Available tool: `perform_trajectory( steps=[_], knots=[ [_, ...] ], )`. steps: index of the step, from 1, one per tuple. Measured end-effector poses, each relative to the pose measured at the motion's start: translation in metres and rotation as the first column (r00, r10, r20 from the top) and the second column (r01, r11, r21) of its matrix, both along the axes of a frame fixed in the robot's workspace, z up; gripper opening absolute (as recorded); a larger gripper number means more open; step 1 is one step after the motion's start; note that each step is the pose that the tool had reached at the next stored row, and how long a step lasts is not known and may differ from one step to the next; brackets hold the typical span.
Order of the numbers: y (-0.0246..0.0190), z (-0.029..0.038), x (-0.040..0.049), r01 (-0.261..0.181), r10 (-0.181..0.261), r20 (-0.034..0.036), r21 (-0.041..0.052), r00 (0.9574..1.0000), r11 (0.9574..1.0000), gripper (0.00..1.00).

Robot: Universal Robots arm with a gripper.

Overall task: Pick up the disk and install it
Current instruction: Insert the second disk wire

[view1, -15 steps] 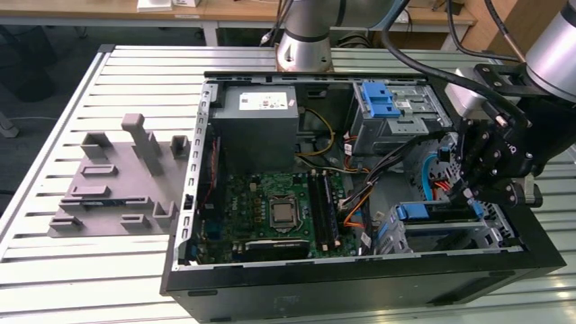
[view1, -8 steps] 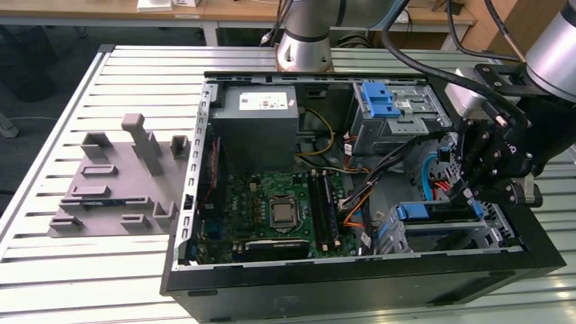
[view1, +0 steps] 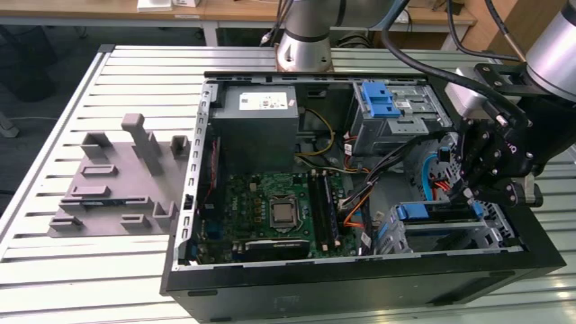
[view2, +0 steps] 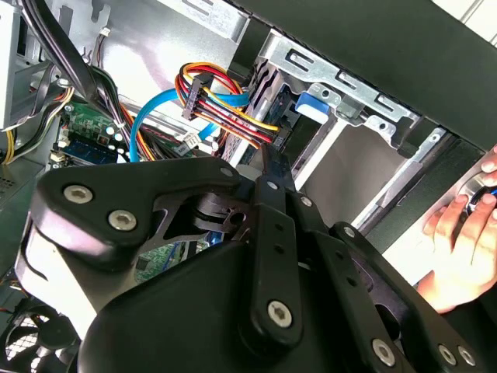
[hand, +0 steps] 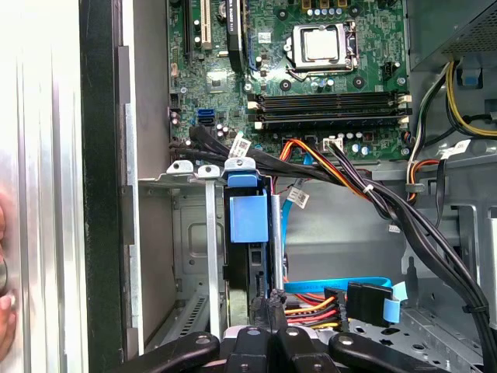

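The disk stands on edge in a slot of the metal drive cage at the corner of the open computer case, its blue bracket at the slot's outer end. In the exterior view the blue bracket sits at the cage on that view's right. My gripper hangs inside the case right beside the disk's edge. Its fingertips are pressed together with nothing between them, and whether they touch the disk is unclear. The second wrist view has the gripper pointing toward the slot and its blue tab.
Bundled power and blue data cables cross close to the gripper. The motherboard, a grey power supply box and a grey cage with a blue latch fill the case. A person's hand rests outside the case wall. A grey fixture lies on the table.
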State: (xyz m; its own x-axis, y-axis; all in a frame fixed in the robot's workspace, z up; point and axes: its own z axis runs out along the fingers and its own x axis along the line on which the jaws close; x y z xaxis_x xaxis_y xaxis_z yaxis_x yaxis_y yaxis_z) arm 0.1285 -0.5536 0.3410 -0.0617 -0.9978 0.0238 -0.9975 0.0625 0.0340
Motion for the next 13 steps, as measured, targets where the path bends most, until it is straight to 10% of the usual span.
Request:
perform_trajectory(
  steps=[13],
  knots=[
    [0.0, 0.0004, -0.0073, 0.0, 0.0, 0.0, -0.0001, 1.0, 1.0, 0.11]
  ],
)
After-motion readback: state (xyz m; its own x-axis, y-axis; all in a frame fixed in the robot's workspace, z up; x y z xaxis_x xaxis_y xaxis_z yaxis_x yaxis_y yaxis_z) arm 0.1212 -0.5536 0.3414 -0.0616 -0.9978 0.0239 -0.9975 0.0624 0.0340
